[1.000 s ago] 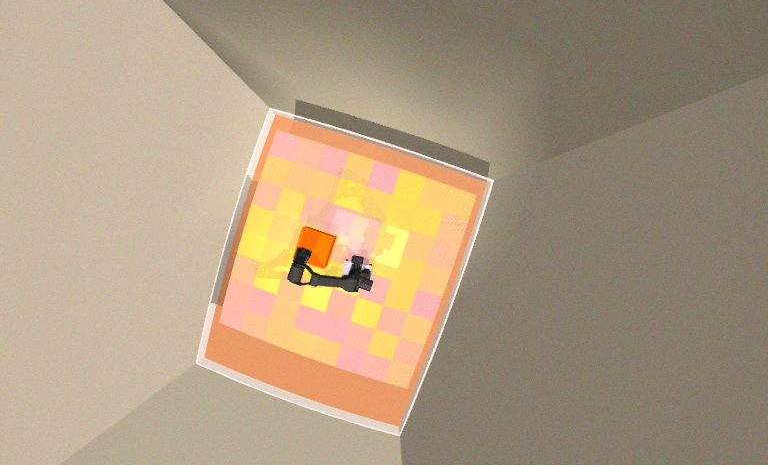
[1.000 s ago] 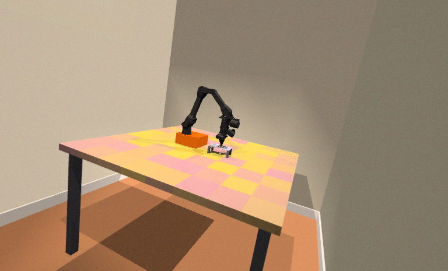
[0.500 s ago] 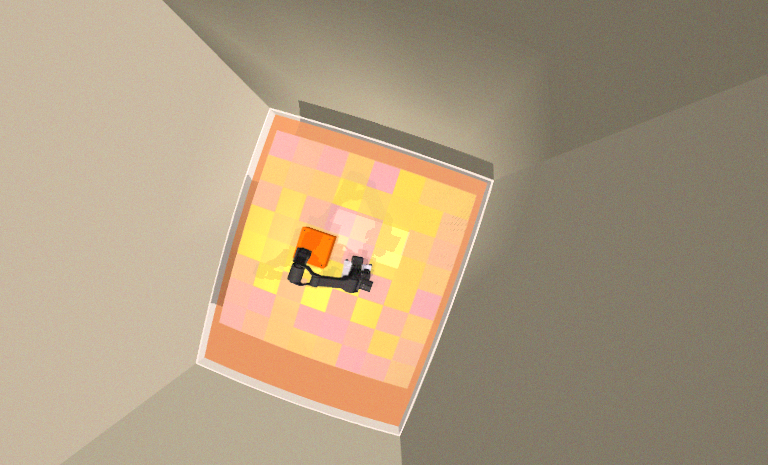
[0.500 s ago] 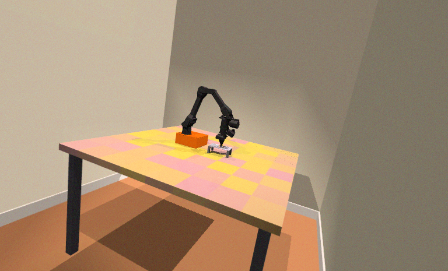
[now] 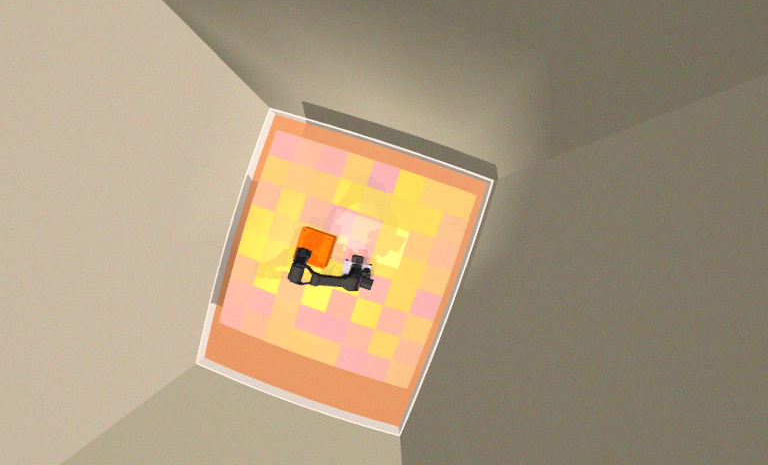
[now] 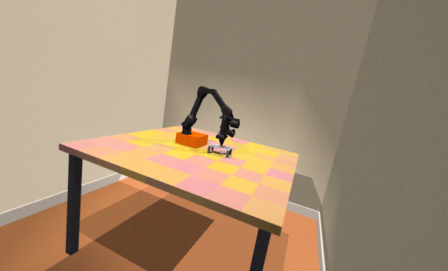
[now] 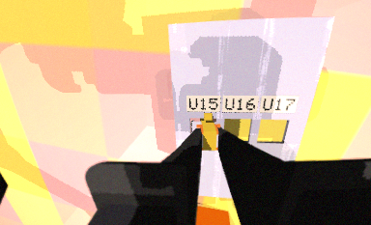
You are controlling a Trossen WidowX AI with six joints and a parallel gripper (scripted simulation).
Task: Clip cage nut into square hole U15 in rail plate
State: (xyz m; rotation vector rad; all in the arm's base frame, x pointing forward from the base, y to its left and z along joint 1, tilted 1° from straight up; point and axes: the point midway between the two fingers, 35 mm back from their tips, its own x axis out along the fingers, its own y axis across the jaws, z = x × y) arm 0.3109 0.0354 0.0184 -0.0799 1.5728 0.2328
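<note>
My tool (image 5: 357,258) (image 6: 221,145) (image 7: 208,133): nearly closed, gripping the cage nut (image 7: 209,138) | nut: at the U15 hole (image 7: 193,124) of the rail plate (image 6: 220,145) (image 7: 242,66) | whether wings are hooked: I cannot tell

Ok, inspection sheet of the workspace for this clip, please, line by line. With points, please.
Surface: table (image 5: 373,343) (image 6: 205,175), patchwork of yellow, pink and peach squares.
Job's things: pale grey rail plate (image 5: 348,266) (image 6: 228,148) (image 7: 242,66) on legs, holes marked U15, U16, U17; small yellow-and-orange cage nut (image 7: 210,138) at U15, seating unclear.
Clutter: nothing seen.
Gripper (image 5: 357,266) (image 6: 221,145) (image 7: 208,133): shut on the cage nut.
Cables: nothing seen.
Surroundings: black arm (image 5: 334,280) (image 6: 221,101) on an orange block (image 5: 322,248) (image 6: 186,140); plain beige walls, orange-brown floor.
</note>
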